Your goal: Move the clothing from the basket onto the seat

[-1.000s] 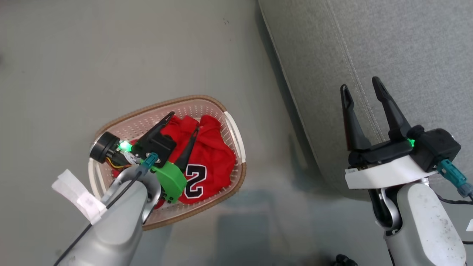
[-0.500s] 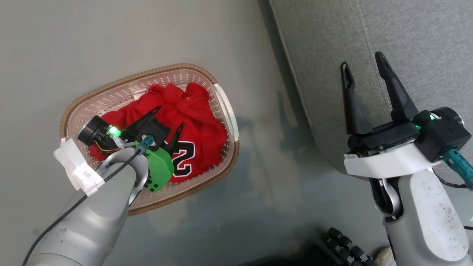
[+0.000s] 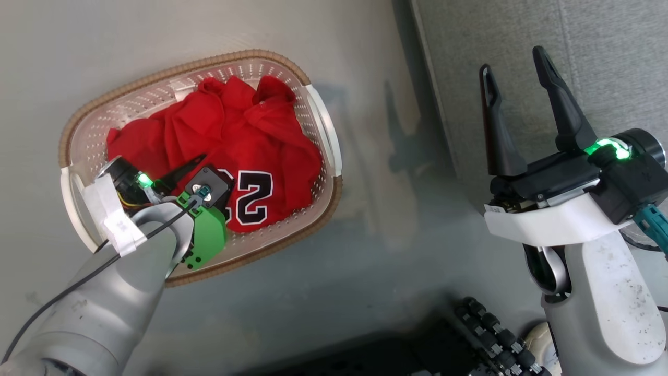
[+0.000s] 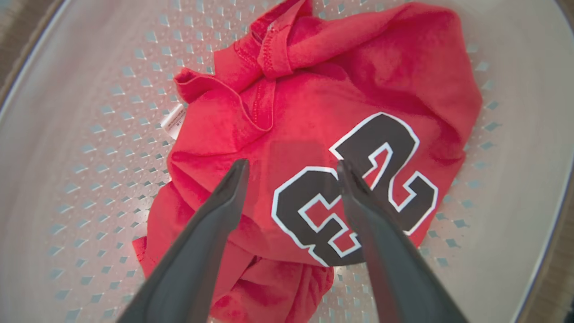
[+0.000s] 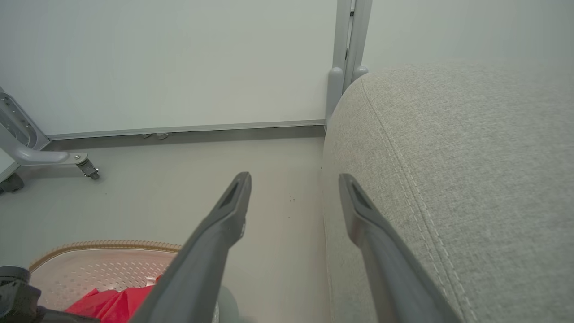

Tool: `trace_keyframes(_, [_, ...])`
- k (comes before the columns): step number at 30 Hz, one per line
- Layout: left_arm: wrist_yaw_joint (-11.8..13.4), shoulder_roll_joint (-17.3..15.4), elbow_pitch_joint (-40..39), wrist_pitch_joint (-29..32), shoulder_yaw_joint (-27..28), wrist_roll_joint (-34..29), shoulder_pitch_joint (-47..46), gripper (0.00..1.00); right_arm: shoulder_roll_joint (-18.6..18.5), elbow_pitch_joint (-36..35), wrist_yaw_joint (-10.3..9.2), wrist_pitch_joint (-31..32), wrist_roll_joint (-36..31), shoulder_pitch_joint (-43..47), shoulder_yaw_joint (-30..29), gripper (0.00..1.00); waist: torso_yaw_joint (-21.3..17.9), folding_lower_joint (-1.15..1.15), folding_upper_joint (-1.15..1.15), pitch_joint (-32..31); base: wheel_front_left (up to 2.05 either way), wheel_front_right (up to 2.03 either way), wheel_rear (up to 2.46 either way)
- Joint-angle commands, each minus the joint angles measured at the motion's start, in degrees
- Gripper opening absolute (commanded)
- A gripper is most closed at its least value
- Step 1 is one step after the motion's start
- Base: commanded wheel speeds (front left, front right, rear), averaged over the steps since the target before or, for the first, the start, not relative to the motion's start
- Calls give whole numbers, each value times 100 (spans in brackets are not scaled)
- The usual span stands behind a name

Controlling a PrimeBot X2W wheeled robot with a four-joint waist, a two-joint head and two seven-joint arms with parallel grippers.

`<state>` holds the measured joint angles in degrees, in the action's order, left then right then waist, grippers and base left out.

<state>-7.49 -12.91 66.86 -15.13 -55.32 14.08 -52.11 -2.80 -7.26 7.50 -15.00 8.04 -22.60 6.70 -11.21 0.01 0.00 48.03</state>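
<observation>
I see my left gripper spread wide over the red clothing, which lies in the basket at left. My right gripper, also wide and empty, is beside the seat.

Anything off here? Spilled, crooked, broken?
Nothing stands out. The clothing is crumpled but wholly inside the basket, which sits upright on the floor beside the seat. No spill or damage visible.

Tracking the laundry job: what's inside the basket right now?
Crumpled red clothing, a black number facing up, lies in the basket. The left gripper, fingers apart, hangs over it. Anything beneath the fabric is covered.
</observation>
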Motion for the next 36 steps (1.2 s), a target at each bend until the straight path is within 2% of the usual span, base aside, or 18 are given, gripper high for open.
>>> trace_keyframes(1, [4, 20, 69, 10, -100, 56, -191, 100, -16, -56, -2, -28, -44, -60, 2, 100, 31, -1, 0, 171, 0, 0, 0])
trace_keyframes(15, [5, 41, 491, 519, -1068, 313, -974, 100, -16, -523, -2, -28, -197, -116, 5, 100, 138, -1, 0, 950, 0, 0, 0])
trace_keyframes(26, [5, 84, 595, 1023, -1566, 520, -1254, 100, -16, -827, -2, -28, -193, 41, 108, 100, 120, -1, 0, 1236, 0, 0, 0])
trace_keyframes(27, [5, 97, 599, 1065, -1594, 539, -1244, 84, -17, -845, -2, -28, -197, 52, 110, 100, 122, -1, 0, 1245, 0, 0, 0])
trace_keyframes(29, [5, 117, 600, 1169, -1652, 535, -1243, 22, -17, -891, -2, -28, -201, 69, 120, 100, 127, -1, 0, 1257, 0, 0, 0])
trace_keyframes(30, [5, 126, 594, 1217, -1677, 527, -1238, 0, -17, -913, -2, -28, -198, 74, 125, 100, 128, -1, 0, 1261, 0, 0, 0])
trace_keyframes(36, [5, 168, 501, 1213, -1767, 580, -1321, 0, -17, -905, -2, -28, -214, 31, 152, 100, 146, -1, 0, 1216, 0, 0, 0])
